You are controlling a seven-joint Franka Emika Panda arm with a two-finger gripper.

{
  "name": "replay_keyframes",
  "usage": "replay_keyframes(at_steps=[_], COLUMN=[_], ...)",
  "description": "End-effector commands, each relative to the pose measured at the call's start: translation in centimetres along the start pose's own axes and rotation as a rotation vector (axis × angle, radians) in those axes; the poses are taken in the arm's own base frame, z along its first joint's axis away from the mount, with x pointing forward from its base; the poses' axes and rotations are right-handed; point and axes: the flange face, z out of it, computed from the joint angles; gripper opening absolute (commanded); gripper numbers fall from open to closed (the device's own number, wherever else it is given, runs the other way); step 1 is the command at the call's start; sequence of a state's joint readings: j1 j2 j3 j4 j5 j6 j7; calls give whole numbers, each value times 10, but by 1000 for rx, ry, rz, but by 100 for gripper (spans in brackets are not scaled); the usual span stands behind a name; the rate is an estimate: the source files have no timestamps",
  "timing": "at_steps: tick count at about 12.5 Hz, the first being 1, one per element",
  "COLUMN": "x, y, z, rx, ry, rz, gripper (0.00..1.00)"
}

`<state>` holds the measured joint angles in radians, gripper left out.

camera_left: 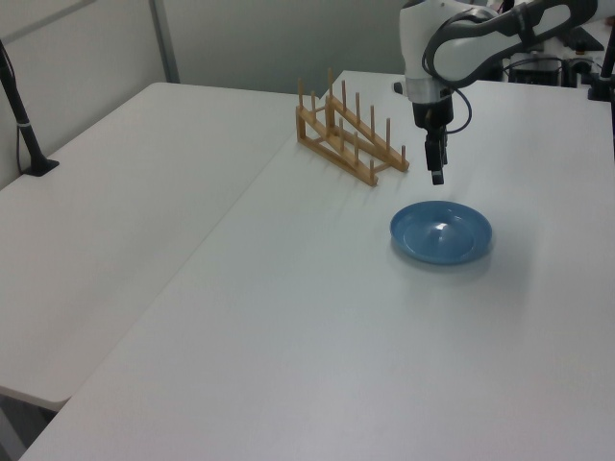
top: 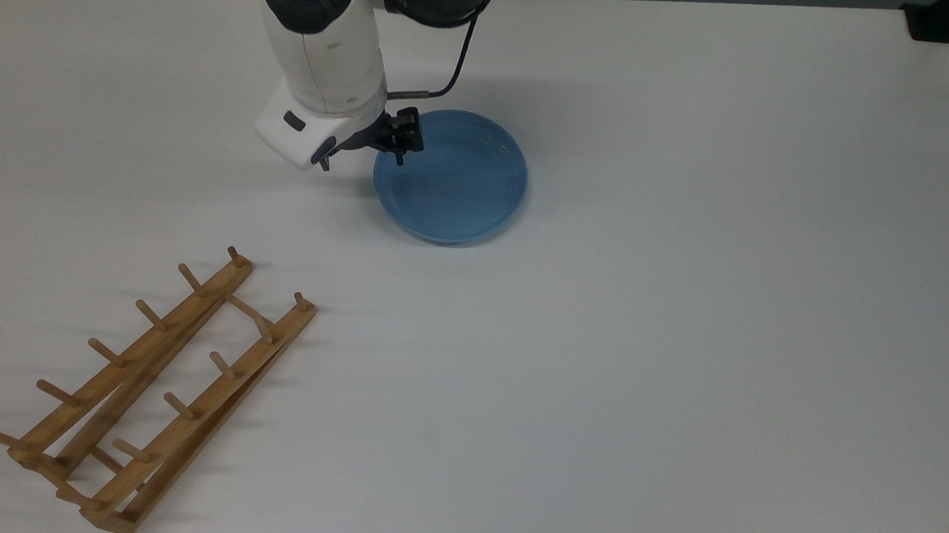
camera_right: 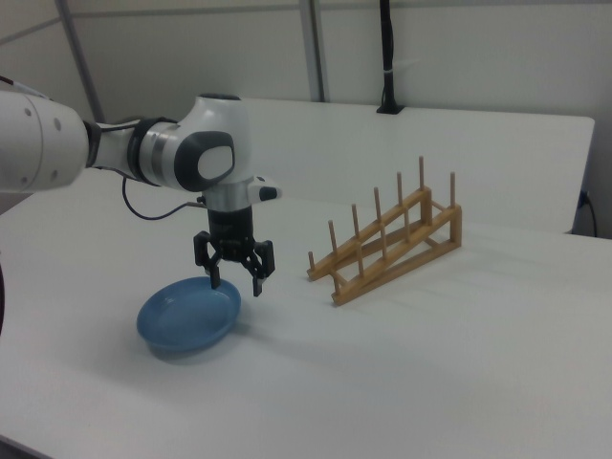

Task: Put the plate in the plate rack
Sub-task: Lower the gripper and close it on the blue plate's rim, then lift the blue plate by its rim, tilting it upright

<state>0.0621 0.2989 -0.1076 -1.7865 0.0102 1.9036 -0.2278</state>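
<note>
A broad white surface fills the scene, matte and plain. In the left view a second white surface adjoins it along a straight seam, and a black post with a flat foot stands near its far corner. In the right view another black post rises at the far edge, before pale wall panels.

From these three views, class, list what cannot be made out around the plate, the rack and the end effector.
1. Plate underside: hidden in every view by the dish itself.
2. Plate rim nearest the end effector: covered by it in the top view.
3. Rack far rail in the left view: partly screened by the near rail.
4. Arm base: cut off by the frame edges.
</note>
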Motion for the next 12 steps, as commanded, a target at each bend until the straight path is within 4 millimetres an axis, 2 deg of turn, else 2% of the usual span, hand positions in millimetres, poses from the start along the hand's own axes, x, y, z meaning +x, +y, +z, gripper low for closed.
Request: replay_keyframes(at_steps=[1, 3, 5, 9, 11, 12], x=[17, 26, 30, 33, 33, 33], y=[-6, -15, -22, -35, -35, -36], z=[30, 49, 57, 60, 60, 59], rx=[-4, -12, -31, -37, -37, -36], ry=[-4, -7, -13, -16, -16, -16], rz=[-32, -52, -73, -90, -101, -116], gripper=[85, 83, 72, 49, 30, 24])
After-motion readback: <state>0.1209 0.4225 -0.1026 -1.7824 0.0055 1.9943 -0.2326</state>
